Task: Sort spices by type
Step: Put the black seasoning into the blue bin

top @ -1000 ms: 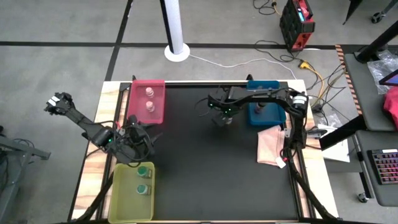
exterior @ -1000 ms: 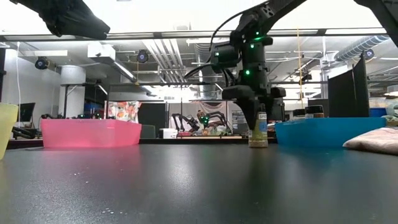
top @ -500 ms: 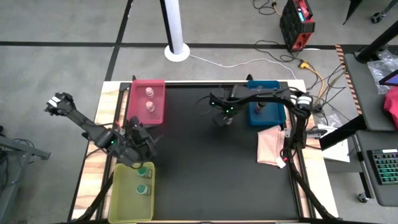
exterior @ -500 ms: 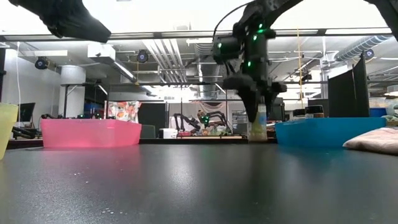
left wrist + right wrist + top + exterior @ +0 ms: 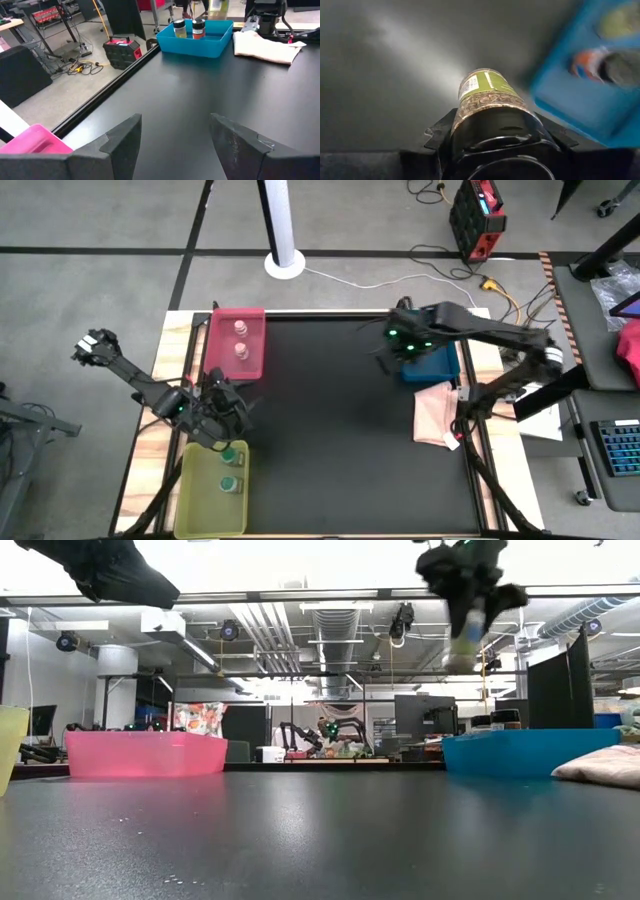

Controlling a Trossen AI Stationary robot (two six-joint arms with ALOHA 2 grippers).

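Carrying a spice jar (image 5: 487, 97) in my right gripper (image 5: 393, 348), I hold it clamped between the fingers, raised clear of the counter (image 5: 330, 430), just left of the blue tray (image 5: 432, 365) at the far right. Two dark-capped jars (image 5: 189, 28) already stand in that tray. My left gripper (image 5: 222, 412) waits with fingers apart and empty, between the pink tray (image 5: 238, 340) and the yellow-green tray (image 5: 212, 490). Risk: lowering too early strikes the tray wall and tips the jar. Risk: releasing directly above the standing jars knocks them over. Risk: a loose clamp lets the jar slip in transit.
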